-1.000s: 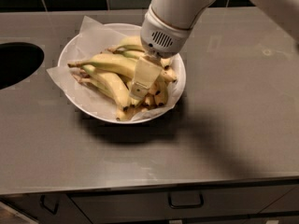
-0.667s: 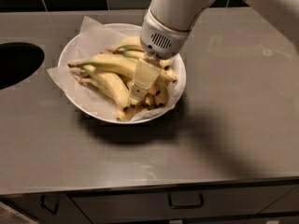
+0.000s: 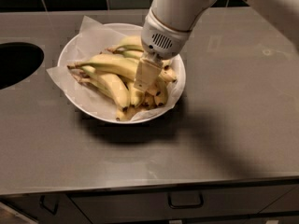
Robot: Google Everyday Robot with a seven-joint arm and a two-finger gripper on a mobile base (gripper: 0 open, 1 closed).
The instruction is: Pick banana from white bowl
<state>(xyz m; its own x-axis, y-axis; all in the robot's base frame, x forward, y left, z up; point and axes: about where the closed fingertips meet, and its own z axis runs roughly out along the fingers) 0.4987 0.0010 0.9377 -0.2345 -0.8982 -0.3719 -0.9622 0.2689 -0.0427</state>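
Basically unchanged from a second ago: my hand [image 3: 144,84] is down in the white bowl [image 3: 88,110] on the worktop [image 3: 233,125], against the banana [image 3: 112,64] lying there among others; grip state, cannot tell.

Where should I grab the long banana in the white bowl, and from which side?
Probably its middle, from straight above, closing across its width. The banana lies on top of the other bananas in the white bowl, stem at left, so its upper side is free. The gripper hangs over its right part.
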